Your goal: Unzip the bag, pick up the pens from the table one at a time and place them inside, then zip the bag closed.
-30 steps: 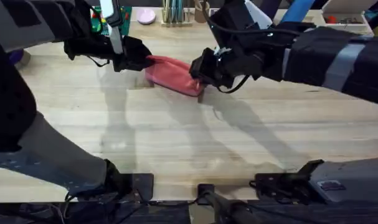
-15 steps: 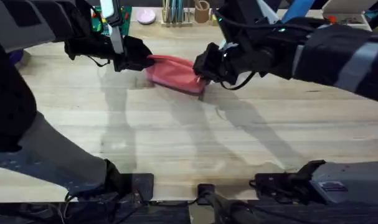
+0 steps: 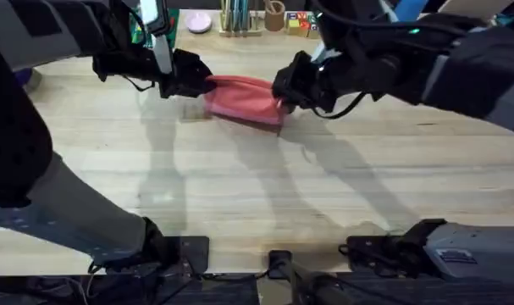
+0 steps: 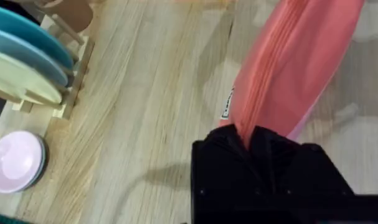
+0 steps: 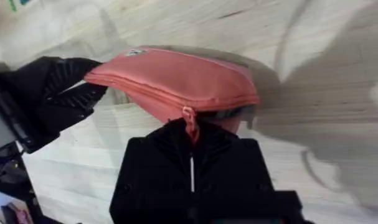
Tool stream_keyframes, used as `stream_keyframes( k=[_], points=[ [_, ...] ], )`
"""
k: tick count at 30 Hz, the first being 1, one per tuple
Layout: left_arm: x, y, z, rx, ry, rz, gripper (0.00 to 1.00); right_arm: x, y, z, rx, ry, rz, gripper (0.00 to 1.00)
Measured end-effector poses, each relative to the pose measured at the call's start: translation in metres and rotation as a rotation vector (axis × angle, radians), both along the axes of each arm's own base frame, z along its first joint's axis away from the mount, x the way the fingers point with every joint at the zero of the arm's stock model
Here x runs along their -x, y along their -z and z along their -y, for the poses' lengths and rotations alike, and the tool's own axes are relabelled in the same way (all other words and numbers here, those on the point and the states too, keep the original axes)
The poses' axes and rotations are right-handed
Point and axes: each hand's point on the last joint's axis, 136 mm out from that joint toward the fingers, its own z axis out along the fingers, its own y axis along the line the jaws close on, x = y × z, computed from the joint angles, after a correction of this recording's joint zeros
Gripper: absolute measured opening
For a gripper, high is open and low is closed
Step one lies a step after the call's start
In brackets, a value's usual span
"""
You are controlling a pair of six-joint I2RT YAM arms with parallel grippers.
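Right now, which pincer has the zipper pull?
The right pincer: the pull tab sits in its grip, while the left pincer just clamps the bag at its other end.

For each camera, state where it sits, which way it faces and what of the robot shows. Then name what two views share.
Overhead: above the arm bases, looking down and forward over the table; both arms meet at the bag.
Left wrist: on the left arm, looking along the bag; left hand clamps its end.
Right wrist: on the right arm, facing the bag; right hand pinches the zipper pull; the left hand shows opposite.
Shared: all views show the bag.
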Motion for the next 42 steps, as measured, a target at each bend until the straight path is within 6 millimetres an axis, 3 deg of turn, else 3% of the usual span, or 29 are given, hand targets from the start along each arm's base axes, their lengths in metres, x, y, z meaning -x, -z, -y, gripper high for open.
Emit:
stream_keyframes(
  k=[6, 20, 42],
  points=[
    [0.002, -0.003, 0.007, 0.022, 0.018, 0.0, 0.043, -0.003, -0.015, 0.011, -0.018, 0.012, 0.029, 0.032],
    [0.003, -0.006, 0.012, 0.047, 0.03, 0.001, 0.042, -0.007, -0.02, 0.023, -0.036, 0.033, 0.027, 0.032],
    [0.004, -0.007, 0.014, 0.054, 0.034, 0.001, 0.043, -0.004, -0.026, 0.025, -0.043, 0.034, 0.035, 0.032]
  ],
)
